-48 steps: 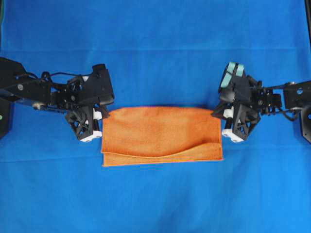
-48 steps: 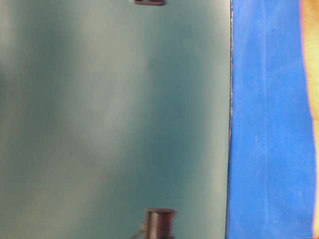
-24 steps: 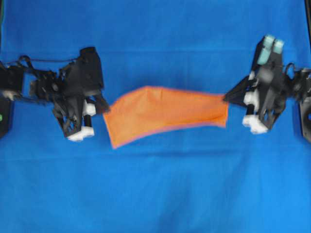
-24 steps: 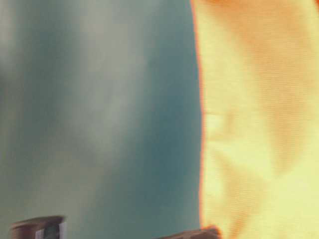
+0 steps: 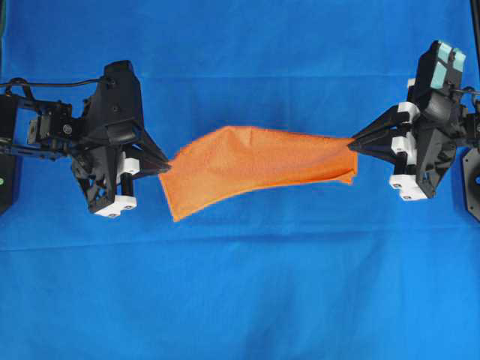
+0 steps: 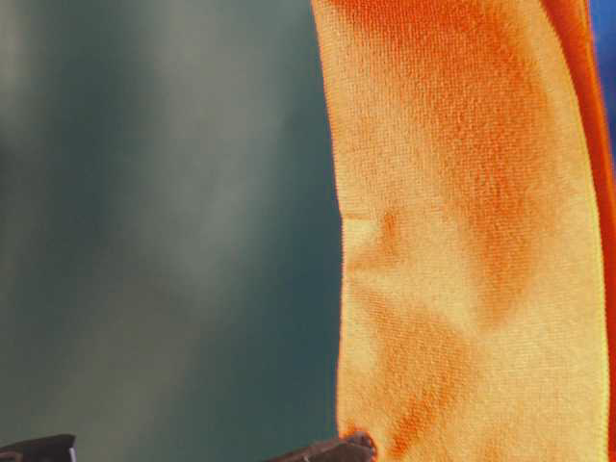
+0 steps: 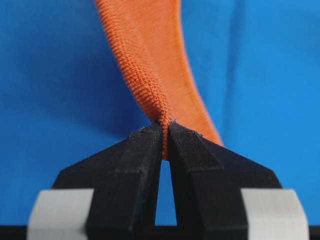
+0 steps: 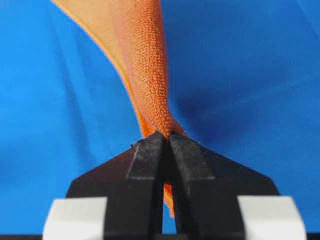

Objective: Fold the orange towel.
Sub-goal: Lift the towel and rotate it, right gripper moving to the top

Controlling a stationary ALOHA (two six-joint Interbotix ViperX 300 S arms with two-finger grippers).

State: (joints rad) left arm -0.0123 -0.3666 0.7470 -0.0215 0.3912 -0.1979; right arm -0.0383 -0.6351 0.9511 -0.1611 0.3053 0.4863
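The orange towel [image 5: 251, 169], folded in half, hangs slack between my two grippers above the blue table covering. My left gripper [image 5: 166, 164] is shut on its left end, seen pinched between the jaws in the left wrist view [image 7: 165, 129]. My right gripper [image 5: 352, 145] is shut on its right end, also pinched in the right wrist view [image 8: 166, 135]. The towel's lower left corner sags toward the front. The towel fills the right of the table-level view [image 6: 462, 241], hanging close to that camera.
The blue table covering [image 5: 240, 292] spreads all round. The two arm bases stand at the left edge [image 5: 7, 180] and right edge [image 5: 472, 176] of the overhead view. Nothing else lies on the covering.
Both grippers have lifted the folded towel off the covering, leaving it slack. A second ago it lay flat as a rectangle; now it hangs bowed between them.
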